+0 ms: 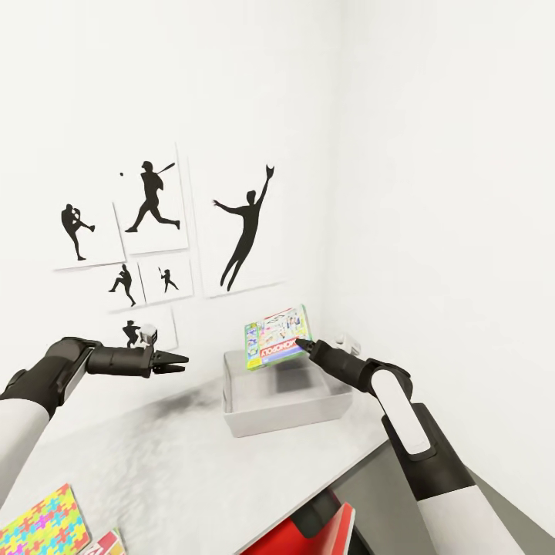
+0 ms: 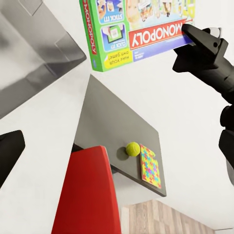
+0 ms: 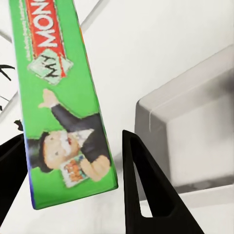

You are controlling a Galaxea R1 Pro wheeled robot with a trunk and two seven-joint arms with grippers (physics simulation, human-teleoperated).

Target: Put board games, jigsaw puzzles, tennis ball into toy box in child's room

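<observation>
The right gripper (image 1: pixel 302 344) is holding a green board game (image 1: pixel 277 336) with "MONOPOLY" printed on it. The box hangs in the air, tilted, just above the toy box (image 1: pixel 308 412). The toy box is a light grey bin that sits on the table (image 1: pixel 154 462) near the corner of the white walls. In the right wrist view, the green box (image 3: pixel 68 107) stands on its thin edge between the two black fingers (image 3: pixel 146 185), one on each side of it. In the left wrist view, the right gripper (image 2: pixel 187 41) pinches the box (image 2: pixel 136 27) at one corner.

The left gripper (image 1: pixel 176 361) hangs in the air over the table, off to the side of the toy box and well apart from the game. It holds nothing, and its fingers are spread wide apart.

A jigsaw puzzle (image 1: pixel 38 528) box with many colours lies on the near part of the table, far from both grippers. Another printed box (image 1: pixel 104 544) peeks out just beside it. In the left wrist view, a tennis ball (image 2: pixel 132 148) sits on a dark grey part of the table, just beside a second jigsaw puzzle (image 2: pixel 150 165) box. Something red (image 1: pixel 308 536) shows at the table's near edge. Black pictures (image 1: pixel 154 223) of ball players hang on the wall behind.
</observation>
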